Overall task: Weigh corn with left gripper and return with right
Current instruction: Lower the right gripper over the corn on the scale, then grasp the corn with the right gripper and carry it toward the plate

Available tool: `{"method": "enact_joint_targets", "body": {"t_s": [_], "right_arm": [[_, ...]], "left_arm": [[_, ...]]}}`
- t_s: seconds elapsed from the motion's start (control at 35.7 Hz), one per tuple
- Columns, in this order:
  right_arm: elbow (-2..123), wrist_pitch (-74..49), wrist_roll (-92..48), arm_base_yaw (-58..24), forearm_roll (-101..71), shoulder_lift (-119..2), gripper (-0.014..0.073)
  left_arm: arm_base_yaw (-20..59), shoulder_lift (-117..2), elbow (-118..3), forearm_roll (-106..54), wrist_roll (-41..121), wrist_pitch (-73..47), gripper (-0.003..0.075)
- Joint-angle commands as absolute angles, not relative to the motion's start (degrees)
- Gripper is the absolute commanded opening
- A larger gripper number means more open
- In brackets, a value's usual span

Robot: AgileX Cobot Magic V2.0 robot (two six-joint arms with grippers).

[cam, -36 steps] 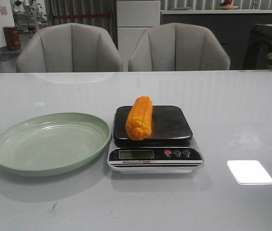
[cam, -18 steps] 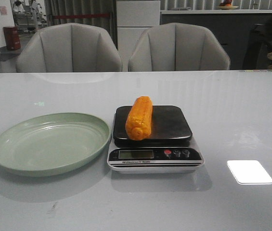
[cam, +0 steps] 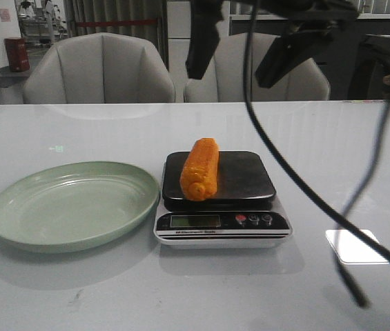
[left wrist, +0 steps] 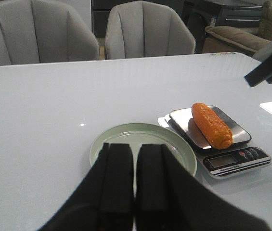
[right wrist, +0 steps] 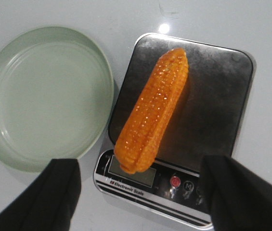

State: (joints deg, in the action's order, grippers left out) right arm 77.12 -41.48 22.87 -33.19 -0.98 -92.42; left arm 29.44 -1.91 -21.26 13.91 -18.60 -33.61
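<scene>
Front view: the right gripper (cam: 239, 55) has just swung in above the corn (cam: 200, 169) on the scale (cam: 250, 181), jaws wide, empty. Left gripper (left wrist: 135, 178) closed, empty, so the return begins

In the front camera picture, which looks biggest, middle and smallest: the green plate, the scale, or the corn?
Biggest to smallest as they look in the front view:
1. The green plate, clearly the widest.
2. The scale, a bit narrower than the plate.
3. The corn, lying on the scale and much smaller than its tray.
</scene>
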Motion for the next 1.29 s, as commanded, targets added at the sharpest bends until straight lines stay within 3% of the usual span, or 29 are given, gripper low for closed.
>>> {"method": "enact_joint_targets", "body": {"t_s": [0.0,0.42,0.53,0.64,0.7,0.84,1.15,1.26], "right_arm": [[84.7,-43.9,27.3,-33.2,0.0,-96.4,0.0605],[95.1,-50.9,39.5,-34.1,2.3,-112.2,0.0596],[95.1,-51.1,39.5,-34.6,2.3,-114.0,0.0466],[95.1,-50.8,39.5,-34.9,2.1,-114.8,0.0206],[95.2,-49.7,39.5,-35.0,1.8,-114.8,0.0118],[98.3,-48.5,39.3,-36.9,1.2,-114.7,0.0179],[100.3,-37.5,38.8,-43.6,-0.6,-116.1,0.0186],[100.4,-35.7,38.8,-44.4,-4.4,-118.2,0.0249]], "left_arm": [[29.4,-2.6,-22.8,14.5,-18.9,-29.3,0.0122],[29.4,-2.6,-22.8,14.5,-18.9,-29.3,0.0122],[29.4,-2.6,-22.8,14.5,-18.9,-29.3,0.0122],[29.4,-2.6,-22.8,14.5,-18.9,-29.3,0.0122],[29.4,-2.6,-22.8,14.5,-18.9,-29.3,0.0122],[29.4,-2.6,-22.8,14.5,-18.9,-29.3,0.0122],[29.4,-2.6,-22.8,14.5,-18.9,-29.3,0.0122],[29.4,-2.6,-22.8,14.5,-18.9,-29.3,0.0122]]}}
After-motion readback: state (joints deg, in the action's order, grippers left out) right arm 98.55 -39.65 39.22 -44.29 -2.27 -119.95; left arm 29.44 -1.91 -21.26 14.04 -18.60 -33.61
